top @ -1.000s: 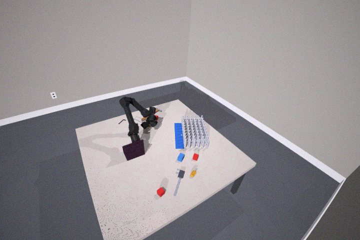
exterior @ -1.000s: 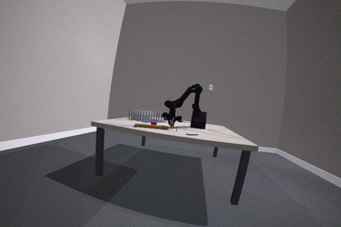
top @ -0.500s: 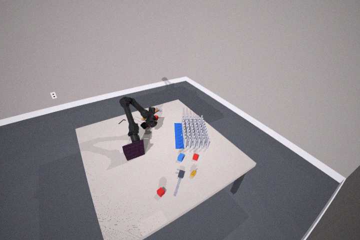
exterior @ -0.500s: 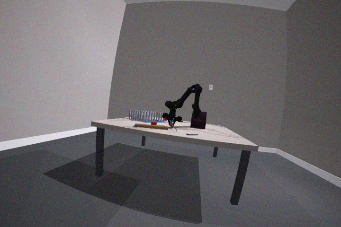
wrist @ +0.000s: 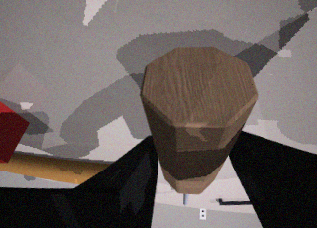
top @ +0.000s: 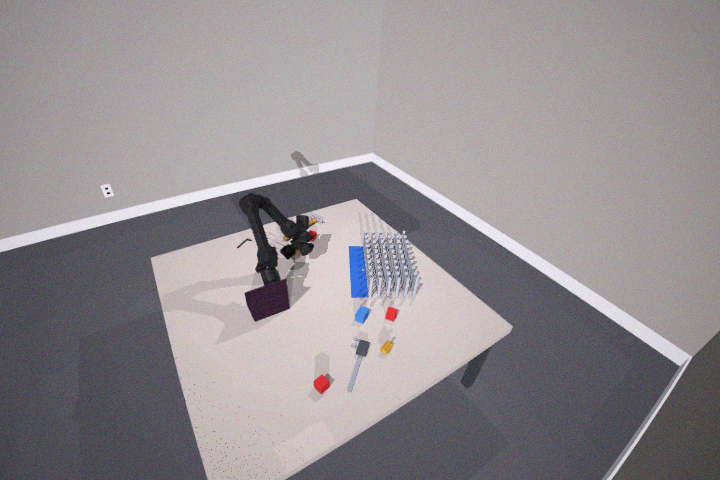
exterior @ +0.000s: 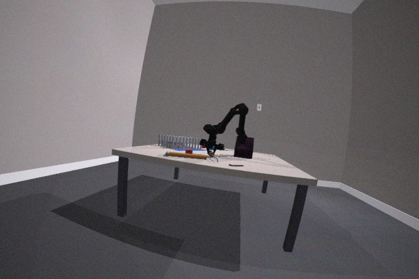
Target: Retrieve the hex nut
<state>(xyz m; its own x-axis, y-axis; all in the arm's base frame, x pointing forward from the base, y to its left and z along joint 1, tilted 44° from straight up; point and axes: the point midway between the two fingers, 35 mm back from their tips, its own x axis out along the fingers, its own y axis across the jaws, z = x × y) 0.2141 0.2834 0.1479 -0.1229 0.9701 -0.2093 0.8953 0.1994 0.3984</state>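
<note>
Colours across the pale table and the black arm

The black robot arm (top: pixel 259 226) rises from a dark purple base box (top: pixel 267 300) on the cream table top (top: pixel 230 350); its black gripper (wrist: pixel 198 182) is clamped on a brown wood-grained octagonal handle (wrist: pixel 198 109), with a yellow-orange wooden rod (wrist: pixel 53 169) and a red block (wrist: pixel 10 132) to the handle's left in the wrist view. Further from the gripper stand the silver-grey metal spacers (top: pixel 392 263) along a bright blue taped strip (top: pixel 358 271), then a small blue cube (top: pixel 361 314), two red cubes (top: pixel 391 313) (top: pixel 321 384), an orange piece (top: pixel 387 346) and a grey-and-black tool (top: pixel 357 362). Walls are grey, floor dark grey, skirting white.
</note>
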